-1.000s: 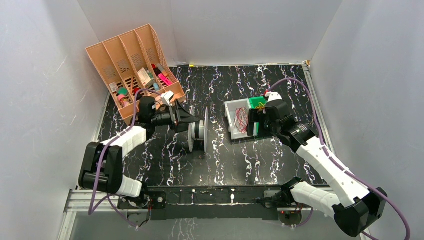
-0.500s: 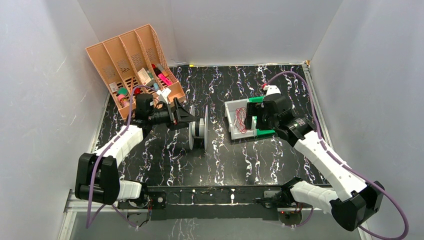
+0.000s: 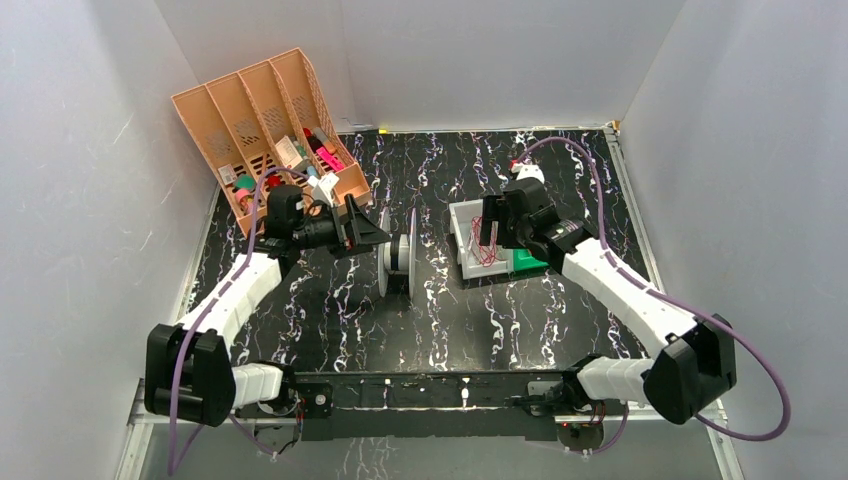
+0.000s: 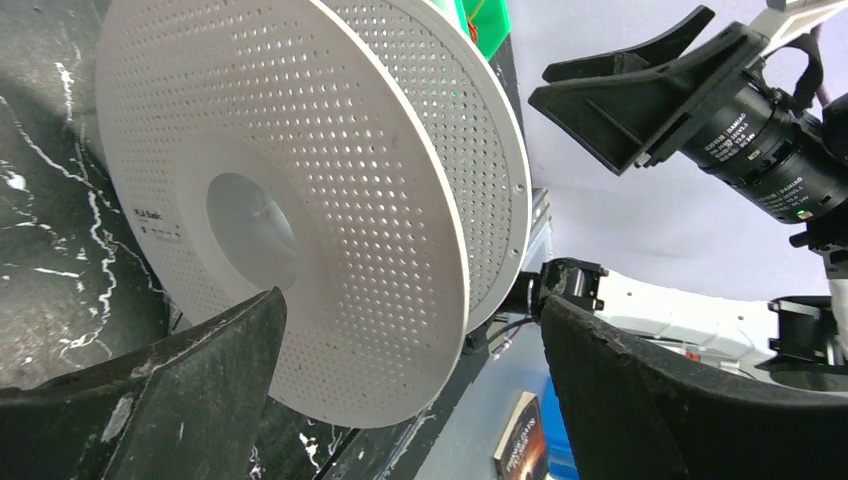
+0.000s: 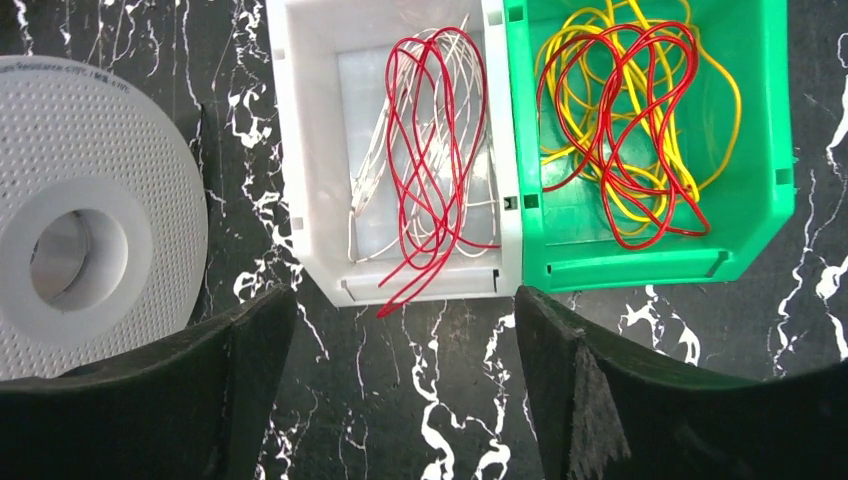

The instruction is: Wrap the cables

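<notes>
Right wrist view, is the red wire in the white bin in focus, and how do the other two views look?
Right wrist: red wire crisp, even light, fingers dark and soft. Left wrist: spool holes sharp, tilted framing. Top external: evenly lit, wire only a tiny smudge.

Quick tally: one spool [image 3: 397, 266] mid-table. At its 3 o'clock, two bins: white bin [image 5: 305, 120] and green bin [image 5: 630, 268]. A red tangle [image 5: 437, 150] in the white one and a red tangle [image 5: 620, 140] in the green, so two. One white bunch [image 5: 372, 170], one yellow bunch [image 5: 735, 105]. One organizer [image 3: 215, 110] at 10 o'clock, four slots. Two arms: left arm [image 3: 240, 285], right arm [image 3: 625, 290].
</notes>
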`<move>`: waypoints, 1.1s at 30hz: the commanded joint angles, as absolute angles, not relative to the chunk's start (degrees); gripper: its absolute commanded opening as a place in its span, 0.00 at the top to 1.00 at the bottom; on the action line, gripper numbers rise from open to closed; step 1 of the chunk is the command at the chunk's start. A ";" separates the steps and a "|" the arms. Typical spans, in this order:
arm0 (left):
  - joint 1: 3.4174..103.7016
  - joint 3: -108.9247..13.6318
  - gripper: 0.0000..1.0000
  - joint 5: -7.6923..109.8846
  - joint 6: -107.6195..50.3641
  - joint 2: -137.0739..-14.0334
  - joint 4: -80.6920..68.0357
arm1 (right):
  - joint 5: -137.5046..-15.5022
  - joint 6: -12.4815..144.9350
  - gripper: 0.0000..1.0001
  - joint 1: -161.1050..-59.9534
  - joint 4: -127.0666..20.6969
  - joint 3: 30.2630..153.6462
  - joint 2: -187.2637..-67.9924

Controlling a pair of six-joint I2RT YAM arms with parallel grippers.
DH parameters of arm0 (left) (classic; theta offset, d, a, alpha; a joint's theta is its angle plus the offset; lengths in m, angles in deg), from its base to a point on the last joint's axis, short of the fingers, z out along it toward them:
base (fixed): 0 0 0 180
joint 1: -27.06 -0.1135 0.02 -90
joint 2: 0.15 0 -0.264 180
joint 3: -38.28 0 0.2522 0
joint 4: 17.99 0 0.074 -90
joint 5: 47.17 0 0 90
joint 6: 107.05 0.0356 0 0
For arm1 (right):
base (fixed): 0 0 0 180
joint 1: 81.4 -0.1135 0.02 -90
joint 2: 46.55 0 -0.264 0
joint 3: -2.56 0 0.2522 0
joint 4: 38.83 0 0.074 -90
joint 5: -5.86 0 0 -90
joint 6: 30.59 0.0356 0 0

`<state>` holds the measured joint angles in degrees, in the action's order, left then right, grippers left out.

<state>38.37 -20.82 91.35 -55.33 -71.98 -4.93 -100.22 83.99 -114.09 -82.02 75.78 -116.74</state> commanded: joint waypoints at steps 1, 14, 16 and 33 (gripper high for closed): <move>38.83 -24.84 0.02 87.52 -51.32 -67.81 2.36 | -102.90 89.88 0.15 -113.76 -75.66 75.90 -118.61; 42.72 -30.50 0.02 75.06 -43.94 -62.51 14.96 | -106.38 105.36 0.32 -113.64 -71.75 68.82 -122.40; 44.16 -31.53 0.02 72.73 -42.80 -62.42 16.50 | -106.57 107.28 0.33 -113.65 -71.66 68.00 -122.53; 51.63 -38.12 0.02 63.24 -37.76 -62.12 24.52 | -105.68 115.97 0.45 -113.43 -68.81 65.41 -126.05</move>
<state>51.31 -35.25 64.37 -39.46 -63.89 21.86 -105.16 112.99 -113.70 -71.73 66.12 -125.42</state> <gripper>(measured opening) 0.983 0.557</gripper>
